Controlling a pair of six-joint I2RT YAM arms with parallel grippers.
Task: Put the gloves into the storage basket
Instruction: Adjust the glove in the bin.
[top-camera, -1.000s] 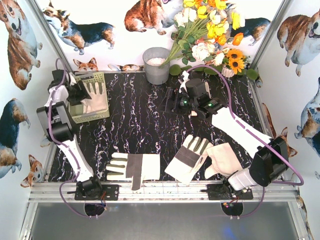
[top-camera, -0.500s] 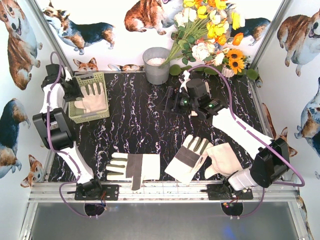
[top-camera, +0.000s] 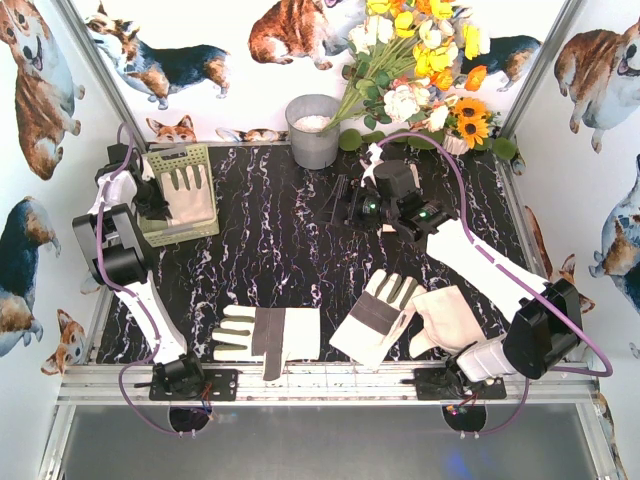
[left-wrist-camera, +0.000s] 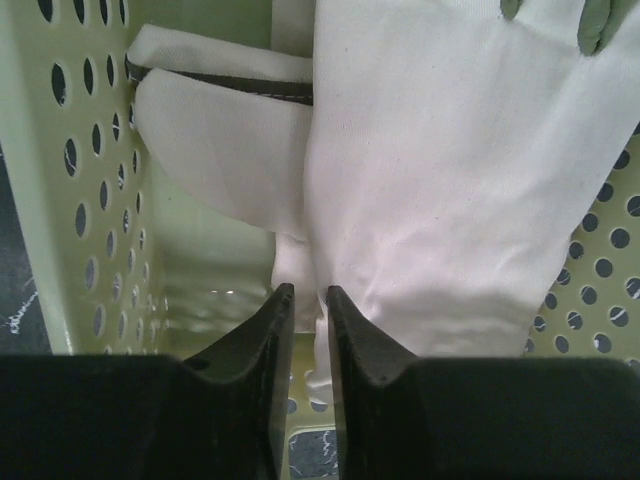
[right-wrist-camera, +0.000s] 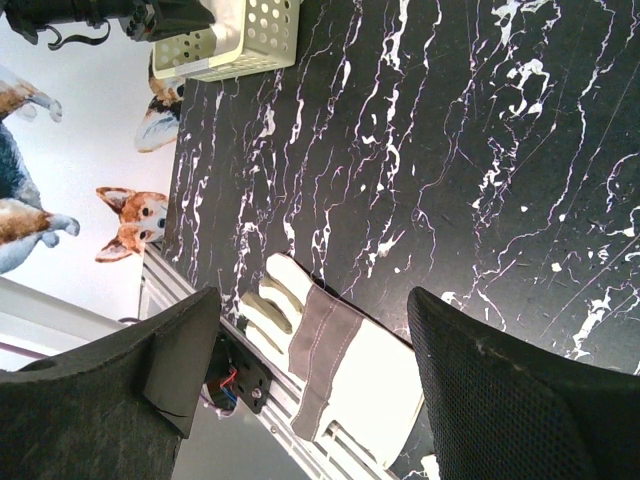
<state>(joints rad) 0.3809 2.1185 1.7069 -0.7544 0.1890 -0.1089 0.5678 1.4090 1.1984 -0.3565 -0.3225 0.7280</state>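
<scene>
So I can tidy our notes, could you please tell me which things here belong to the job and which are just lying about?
Job: near-left glove; middle glove; right glove; glove in the basket; storage basket.
Lying about: grey bucket; flower bouquet.

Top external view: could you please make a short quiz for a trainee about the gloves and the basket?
1. True or false: the storage basket is empty.
2. How many gloves lie on the table, outside the basket?
3. The right pincer is: A) open, B) shut on a glove.
Key: 1 false; 2 three; 3 A.
</scene>
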